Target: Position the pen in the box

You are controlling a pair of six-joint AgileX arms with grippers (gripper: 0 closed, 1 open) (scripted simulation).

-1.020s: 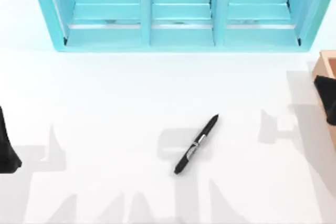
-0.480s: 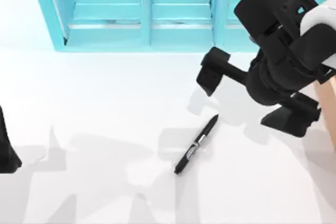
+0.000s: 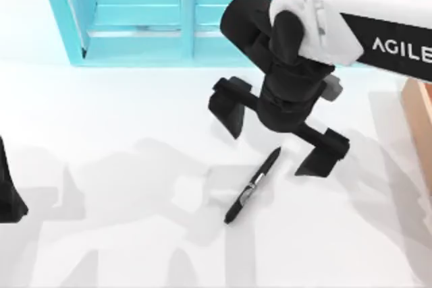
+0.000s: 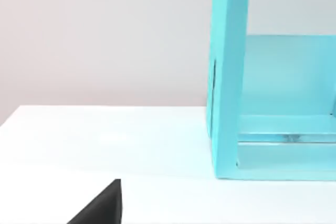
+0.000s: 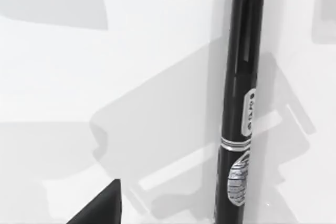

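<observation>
The black pen (image 3: 252,187) with a silver-grey band lies diagonally on the white table, a little right of centre. My right gripper (image 3: 273,133) hovers just behind the pen's upper end, open wide, one finger on each side and nothing between them. The right wrist view looks straight down on the pen (image 5: 241,103), with one dark fingertip (image 5: 102,208) at the picture's edge. A sliver of the tan box (image 3: 420,109) shows at the table's right edge, partly hidden by the right arm. My left arm (image 3: 8,193) stays parked at the left edge.
A big cyan compartmented shelf unit (image 3: 229,11) stands along the back of the table; one of its side walls (image 4: 228,77) is also in the left wrist view. White tabletop (image 3: 121,166) lies open left of and in front of the pen.
My right arm has swung in from the right edge, over half a second ago, and moved left and down to above the pen. The pen has not moved. The left arm is still.
</observation>
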